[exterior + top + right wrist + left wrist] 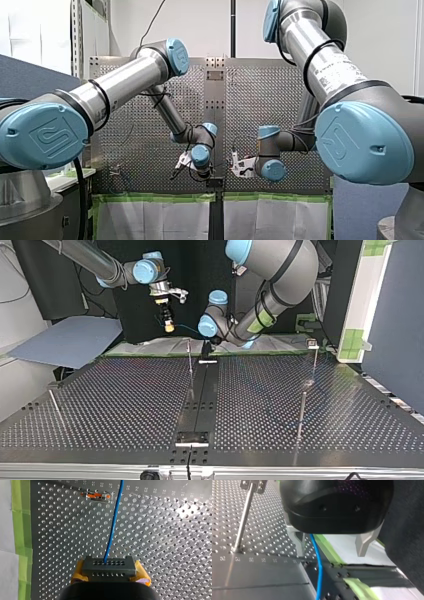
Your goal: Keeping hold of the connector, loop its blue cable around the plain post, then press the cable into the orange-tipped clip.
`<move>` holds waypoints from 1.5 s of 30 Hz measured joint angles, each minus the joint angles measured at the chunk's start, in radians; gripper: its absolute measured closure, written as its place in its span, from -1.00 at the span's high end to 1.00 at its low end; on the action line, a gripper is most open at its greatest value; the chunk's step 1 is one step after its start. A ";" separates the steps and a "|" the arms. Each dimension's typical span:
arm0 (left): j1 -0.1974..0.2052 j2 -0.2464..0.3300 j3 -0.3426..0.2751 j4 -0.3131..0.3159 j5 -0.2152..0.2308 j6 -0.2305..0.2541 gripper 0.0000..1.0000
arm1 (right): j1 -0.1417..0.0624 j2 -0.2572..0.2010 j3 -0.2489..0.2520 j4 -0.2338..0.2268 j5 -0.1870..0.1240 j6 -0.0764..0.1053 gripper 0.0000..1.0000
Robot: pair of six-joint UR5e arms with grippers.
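- Firmly clamped between the yellow pads point(142, 576) of my right gripper point(109, 574), the connector point(109, 566) hangs above the perforated table point(162, 542).
- From the connector's holed face, the blue cable point(113, 525) runs straight ahead.
- Ahead of the connector, the orange-tipped clip point(96, 495) sits just beside the cable, not touching it.
- Near the connector, my left gripper point(332, 545) has its metal fingers point(364, 545) spread wide, gripping nothing; the cable passes between them, close to one.
- In the top view, a thin post point(190, 367) stands upright, the nearest post to the connector.
- Green tape point(22, 530) edges the table beside the connector.
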 joint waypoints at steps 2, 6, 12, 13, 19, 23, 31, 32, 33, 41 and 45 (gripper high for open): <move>0.001 0.000 -0.002 0.007 0.018 -0.018 1.00 | -0.001 0.000 -0.004 0.008 -0.001 -0.001 -1.00; 0.006 0.000 -0.004 0.020 0.050 -0.055 1.00 | -0.004 0.000 -0.013 0.022 -0.005 -0.002 -1.00; 0.017 0.001 -0.031 0.070 0.089 -0.118 1.00 | -0.009 0.000 -0.022 0.046 -0.011 -0.003 -1.00; 0.021 0.002 -0.039 0.080 0.095 -0.129 1.00 | -0.010 0.000 -0.023 0.050 -0.012 -0.004 -1.00; 0.046 0.002 -0.092 0.137 0.144 -0.187 1.00 | -0.014 0.001 -0.032 0.079 -0.018 -0.004 -1.00; 0.055 0.003 -0.133 0.178 0.168 -0.227 1.00 | -0.018 0.001 -0.033 0.092 -0.029 -0.002 -1.00; 0.068 0.023 -0.193 0.254 0.197 -0.304 1.00 | -0.022 0.001 -0.034 0.109 -0.059 0.005 -1.00; 0.070 0.025 -0.197 0.263 0.203 -0.312 1.00 | -0.022 0.002 -0.034 0.109 -0.063 0.007 -1.00; 0.070 0.026 -0.200 0.272 0.208 -0.321 1.00 | -0.022 0.002 -0.034 0.110 -0.066 0.008 -1.00; 0.076 0.029 -0.209 0.354 0.222 -0.404 1.00 | -0.022 0.002 -0.034 0.116 -0.081 0.018 -1.00; 0.078 0.029 -0.209 0.391 0.221 -0.441 1.00 | -0.022 0.002 -0.034 0.119 -0.081 0.019 -1.00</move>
